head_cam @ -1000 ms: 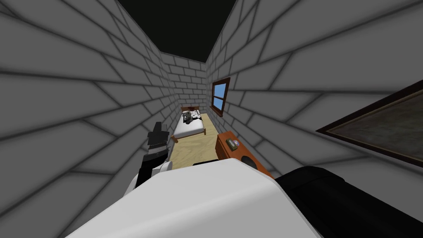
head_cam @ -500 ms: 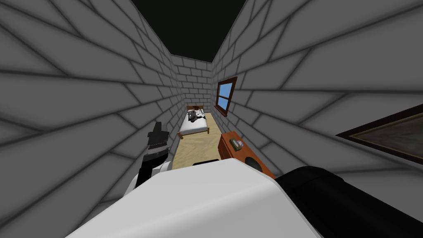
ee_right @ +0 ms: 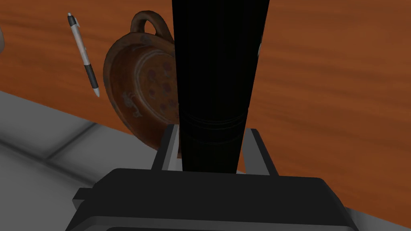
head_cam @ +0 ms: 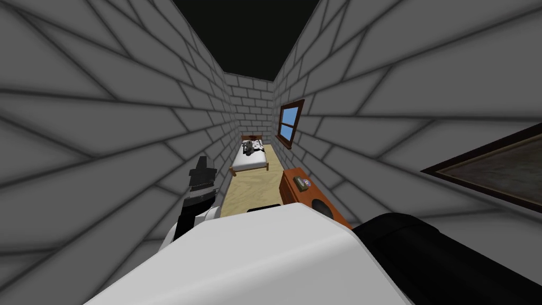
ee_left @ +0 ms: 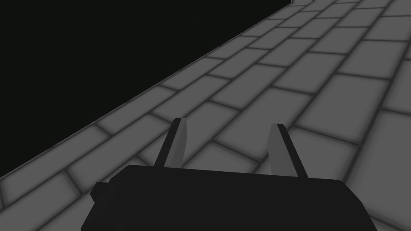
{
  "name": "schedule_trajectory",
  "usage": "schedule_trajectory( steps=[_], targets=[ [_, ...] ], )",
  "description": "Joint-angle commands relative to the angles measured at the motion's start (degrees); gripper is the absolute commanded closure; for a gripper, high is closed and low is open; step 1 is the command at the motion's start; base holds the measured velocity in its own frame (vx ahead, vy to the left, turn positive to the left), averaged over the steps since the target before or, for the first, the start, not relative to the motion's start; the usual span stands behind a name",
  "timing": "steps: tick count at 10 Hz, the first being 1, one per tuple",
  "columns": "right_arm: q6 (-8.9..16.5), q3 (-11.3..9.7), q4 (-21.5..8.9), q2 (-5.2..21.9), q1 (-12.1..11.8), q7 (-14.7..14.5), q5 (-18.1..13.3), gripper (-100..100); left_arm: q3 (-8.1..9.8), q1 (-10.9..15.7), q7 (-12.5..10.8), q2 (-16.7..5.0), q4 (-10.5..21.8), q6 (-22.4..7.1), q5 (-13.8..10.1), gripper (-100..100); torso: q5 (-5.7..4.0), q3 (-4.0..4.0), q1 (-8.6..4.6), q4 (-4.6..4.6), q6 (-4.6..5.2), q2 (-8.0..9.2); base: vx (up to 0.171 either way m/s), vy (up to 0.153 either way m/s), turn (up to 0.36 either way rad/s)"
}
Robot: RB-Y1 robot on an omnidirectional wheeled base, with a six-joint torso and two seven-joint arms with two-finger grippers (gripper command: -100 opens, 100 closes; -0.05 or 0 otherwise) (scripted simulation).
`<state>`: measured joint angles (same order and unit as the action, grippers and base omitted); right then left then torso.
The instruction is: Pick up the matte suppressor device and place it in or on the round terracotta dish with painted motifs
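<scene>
Up on the head view, we've got a narrow room of grey brick walls (head_cam: 106,132), a bed (head_cam: 250,159) against the far wall, a window (head_cam: 290,123) on the right-hand wall, and a black area above the wall tops. An orange-brown desk (head_cam: 290,193) stands along that right wall, nearer than the bed. A small colourful thing (head_cam: 302,183) sits on its top, too small to name, and there's a dark round shape (head_cam: 322,206) at its near end. A dark picture frame (head_cam: 492,169) hangs on the right wall. The left pincer (head_cam: 201,161) is raised in front of the left wall, well apart from the desk.

Over to the left wrist view: fingers spread wide, nothing between them.

Now the right wrist view, and this is where it's happening! The right pincer (ee_right: 212,129) is pinching the suppressor (ee_right: 216,60), a matte black cylinder, with a finger pressed on each side. It runs crosswise to the pincer's line, over the desk's wood top. The terracotta dish (ee_right: 136,92), round with a loop handle and painted motifs, lies close to the desk's edge, partly hidden behind the suppressor. Whether the two touch, I cannot tell. A pen (ee_right: 84,56) lies just beside the dish, not touching it, on the side away from the suppressor.
</scene>
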<state>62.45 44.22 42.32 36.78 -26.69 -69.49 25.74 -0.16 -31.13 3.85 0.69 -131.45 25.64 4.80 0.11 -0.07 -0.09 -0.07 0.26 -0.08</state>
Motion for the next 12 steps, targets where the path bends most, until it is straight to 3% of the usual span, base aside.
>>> schedule_trajectory(
  steps=[1, 6, 8, 9, 12],
  targets=[
    [1.97, 1.37, -1.08, 1.47, -0.22, -1.47, 1.30, 100, 0.00, 0.00, 0.00, 0.00, 0.00, 0.00, 0.00, 0, 0.00, 0.00, 0.00, 0.00, 0.00, 0.00, -0.049, -0.045, 0.025],
    [7.48, 4.45, -1.40, 3.78, -2.15, -4.38, 5.19, 100, 0.01, 0.00, 0.00, 0.00, 0.00, 0.00, 0.00, 0, 0.01, 0.12, -0.16, 0.00, 0.15, 0.25, -0.098, -0.079, -0.015],
    [7.43, 4.45, -1.11, 3.65, -2.16, -4.52, 5.47, 100, 0.00, 0.01, 0.00, 0.00, 0.00, 0.00, 0.00, 0, 0.02, 0.19, -0.09, 0.05, 0.12, 0.34, -0.093, -0.054, -0.022],
    [7.54, 4.50, -1.08, 3.68, -2.23, -4.69, 5.56, -100, 0.00, 0.00, 0.00, 0.00, 0.00, 0.00, 0.00, 0, 0.02, 0.07, 0.05, 0.03, 0.07, 0.11, -0.012, -0.007, -0.002],
    [7.53, 4.49, -1.09, 3.68, -2.24, -4.67, 5.54, -100, 0.00, -0.01, 0.00, 0.00, 0.00, 0.00, 0.00, 0, 0.07, -0.11, 0.21, -0.05, 0.06, -0.19, -0.002, -0.001, 0.000]
  ],
)
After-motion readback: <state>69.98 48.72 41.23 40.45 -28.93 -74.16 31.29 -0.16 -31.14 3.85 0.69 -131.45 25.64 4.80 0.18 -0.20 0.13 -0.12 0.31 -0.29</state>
